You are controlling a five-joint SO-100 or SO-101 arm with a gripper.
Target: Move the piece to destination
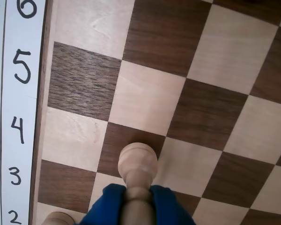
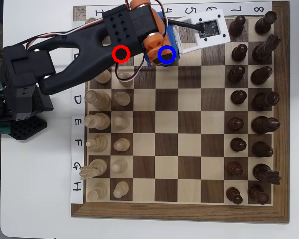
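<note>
In the wrist view the piece (image 1: pixel 137 162), a pale cream pawn with a round head, is held by its stem between the blue-padded fingers (image 1: pixel 107 204) of my gripper (image 1: pixel 138 197), which is shut on it. Its base shows over the lower edge of a dark square (image 1: pixel 131 136) in row 4, second file from the number strip. In the overhead view the blue ring (image 2: pixel 160 55) marking the destination lies over the orange and blue gripper head (image 2: pixel 157 45); the square and the pawn beneath are hidden. I cannot tell whether the pawn's base touches the board.
A red ring (image 2: pixel 120 54) lies over the black arm (image 2: pixel 74 55), two squares left of the blue one. Pale pieces (image 2: pixel 105 122) fill the board's left files, dark pieces (image 2: pixel 249 119) the right. Another pale piece's top (image 1: pixel 58 218) shows in the wrist view's bottom-left corner.
</note>
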